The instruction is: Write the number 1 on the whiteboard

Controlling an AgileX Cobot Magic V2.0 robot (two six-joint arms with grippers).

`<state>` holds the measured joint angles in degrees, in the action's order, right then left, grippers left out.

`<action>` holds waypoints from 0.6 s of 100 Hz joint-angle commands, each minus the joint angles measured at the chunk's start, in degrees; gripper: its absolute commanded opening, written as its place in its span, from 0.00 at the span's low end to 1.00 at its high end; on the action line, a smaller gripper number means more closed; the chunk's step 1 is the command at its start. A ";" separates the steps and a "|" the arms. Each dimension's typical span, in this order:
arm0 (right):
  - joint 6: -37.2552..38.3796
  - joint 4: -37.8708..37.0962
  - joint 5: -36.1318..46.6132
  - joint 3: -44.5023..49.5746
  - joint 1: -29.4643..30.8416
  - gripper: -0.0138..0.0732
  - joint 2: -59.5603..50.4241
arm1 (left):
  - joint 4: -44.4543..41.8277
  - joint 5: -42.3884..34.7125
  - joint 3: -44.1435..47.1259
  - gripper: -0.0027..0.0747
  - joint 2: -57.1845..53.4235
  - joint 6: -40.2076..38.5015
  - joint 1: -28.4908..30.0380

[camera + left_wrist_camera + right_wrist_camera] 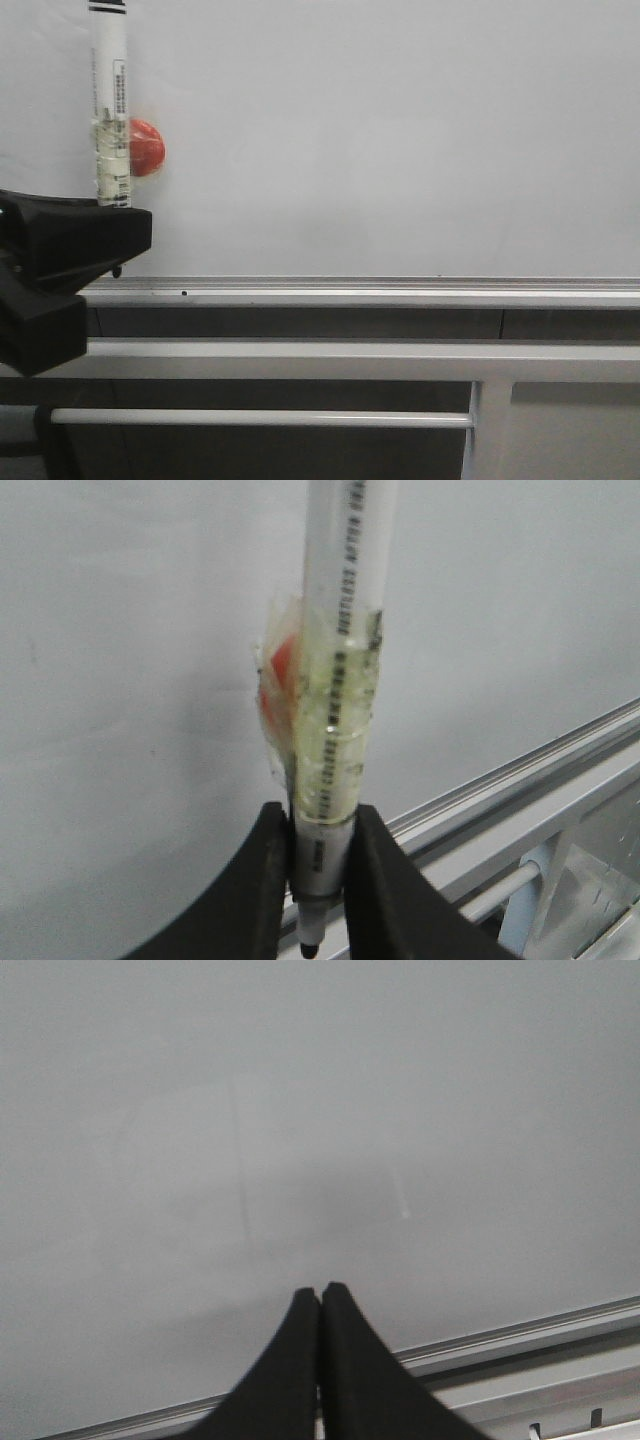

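Clamped tight on the marker pen (335,780), the left gripper (320,880) holds it by the lower barrel, black tip poking out below the fingers (265,880). Tape and a red blob (146,146) sit on the barrel, above the grip. Just behind the pen, the whiteboard (400,130) is blank: no number 1 is drawn. Writing hasn't begun; next, the tip likely needs turning toward the board. Nearby, the right gripper (320,1305) is closed, empty, facing the board.
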<state>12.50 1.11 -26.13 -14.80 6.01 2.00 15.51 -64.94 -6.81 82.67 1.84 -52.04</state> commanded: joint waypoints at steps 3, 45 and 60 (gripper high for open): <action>-0.31 -0.10 4.18 -2.01 -0.12 0.09 1.32 | 2.29 -12.17 -0.22 0.01 -4.90 3.26 -1.83; -0.31 -0.10 4.18 -2.01 -0.12 0.09 1.32 | 5.95 6.69 -3.12 0.01 -16.22 12.01 -2.07; -0.31 -0.10 4.18 -2.01 -0.12 0.09 1.32 | 3.32 8.66 -3.26 0.01 -18.00 12.01 -2.07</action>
<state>12.39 1.11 -26.13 -14.80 6.01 2.00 21.01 -53.54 -8.49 66.56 13.67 -53.80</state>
